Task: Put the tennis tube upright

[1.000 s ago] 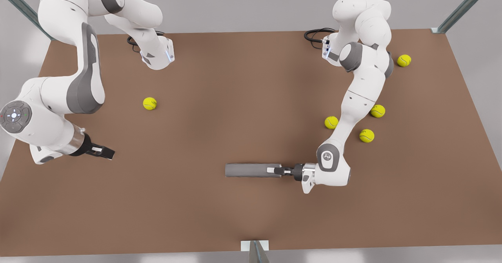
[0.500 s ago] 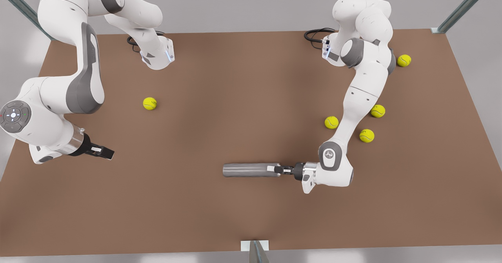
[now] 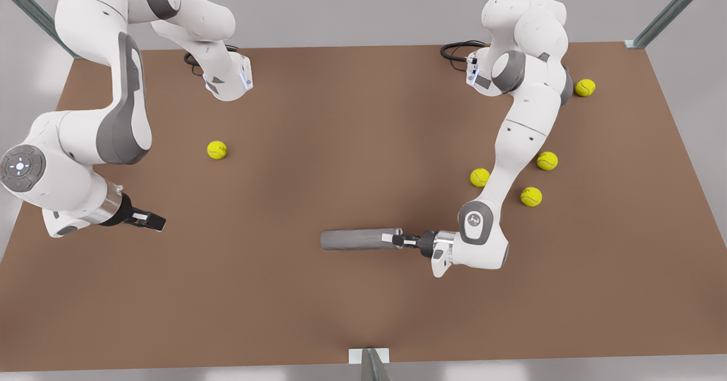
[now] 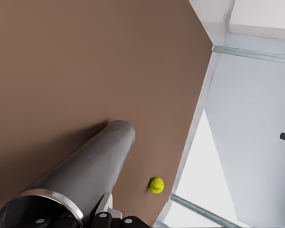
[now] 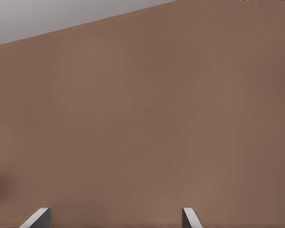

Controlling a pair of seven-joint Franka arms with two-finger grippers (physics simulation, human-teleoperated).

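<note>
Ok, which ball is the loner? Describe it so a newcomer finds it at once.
Start at the brown table in the front view and go to its left half, away from the four balls clustered around the arm on the right. The lone ball lies there below the left-hand arm's base, also visible past the tube held by the left gripper. No ball lies near it.

Tennis tube point(image 3: 355, 239) held in left gripper, four balls point(image 3: 480, 177) toward front view's right, one ball point(image 3: 216, 149) left

Brushed grey metallic tennis tube point(image 3: 355, 239) with a shinier silvery rim is held over a matt brown table point(image 3: 341, 142), beside fuzzy yellow balls point(image 3: 216, 149)
</note>
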